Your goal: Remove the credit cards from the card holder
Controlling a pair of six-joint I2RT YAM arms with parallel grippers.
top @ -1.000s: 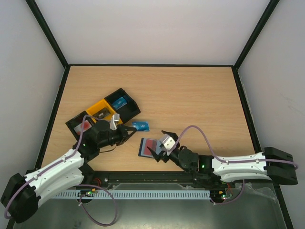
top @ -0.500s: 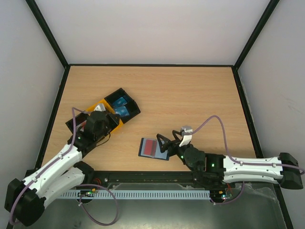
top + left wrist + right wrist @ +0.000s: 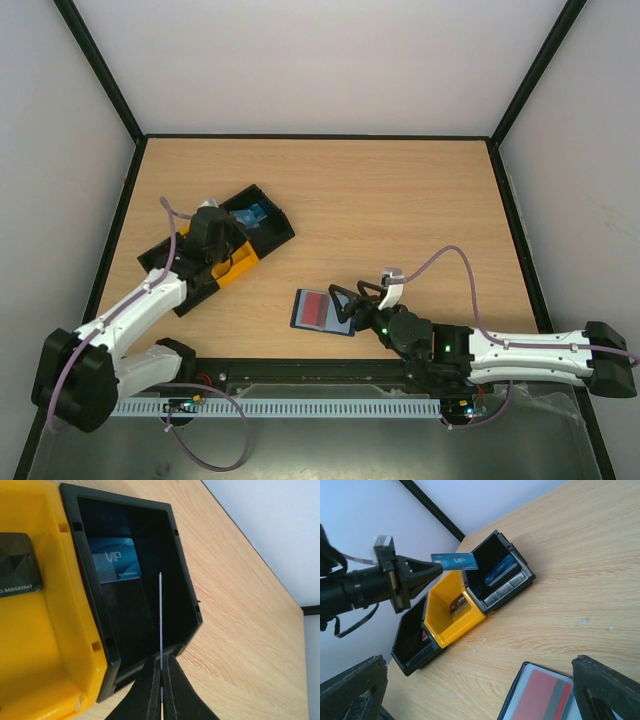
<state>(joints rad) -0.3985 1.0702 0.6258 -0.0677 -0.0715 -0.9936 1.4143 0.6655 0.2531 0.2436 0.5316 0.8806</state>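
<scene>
The blue credit card (image 3: 454,560) is pinched by one end in the left gripper (image 3: 161,662), whose jaws are closed tight on it. It hangs above the open black tray (image 3: 187,575), edge-on to the left wrist camera. A second blue card (image 3: 114,559) already lies flat in that tray, beside the yellow tray (image 3: 60,630). To place it well, I judge the held card should come down between the tray walls before the jaws part. Otherwise it may catch the rim and skid onto the bench (image 3: 400,200). The card holder (image 3: 298,310) lies open well apart, just beside the right gripper (image 3: 345,306), which is spread wide and holds nothing.
</scene>
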